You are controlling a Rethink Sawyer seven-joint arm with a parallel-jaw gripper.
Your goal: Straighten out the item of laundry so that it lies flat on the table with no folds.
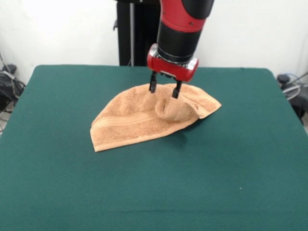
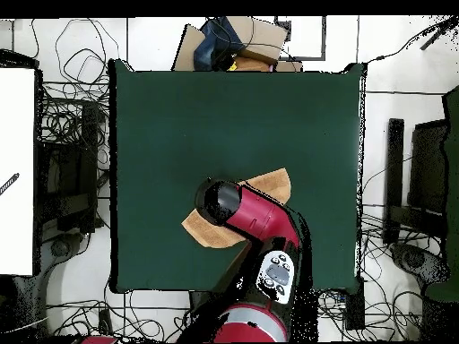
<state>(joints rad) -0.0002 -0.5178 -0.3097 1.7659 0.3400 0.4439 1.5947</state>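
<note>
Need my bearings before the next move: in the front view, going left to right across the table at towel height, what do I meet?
Bare dark green felt table → flat striped part of the light orange-tan terry towel → its bunched-up fold under the open black gripper → towel's right corner → bare table.

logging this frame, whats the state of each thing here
towel: on the table, not flat, a fold rolled up near its middle, far edge tucked under
gripper: open, fingers pointing down over the towel's fold, gripping nothing
table: green cloth surface, the towel lies toward its far side
</note>
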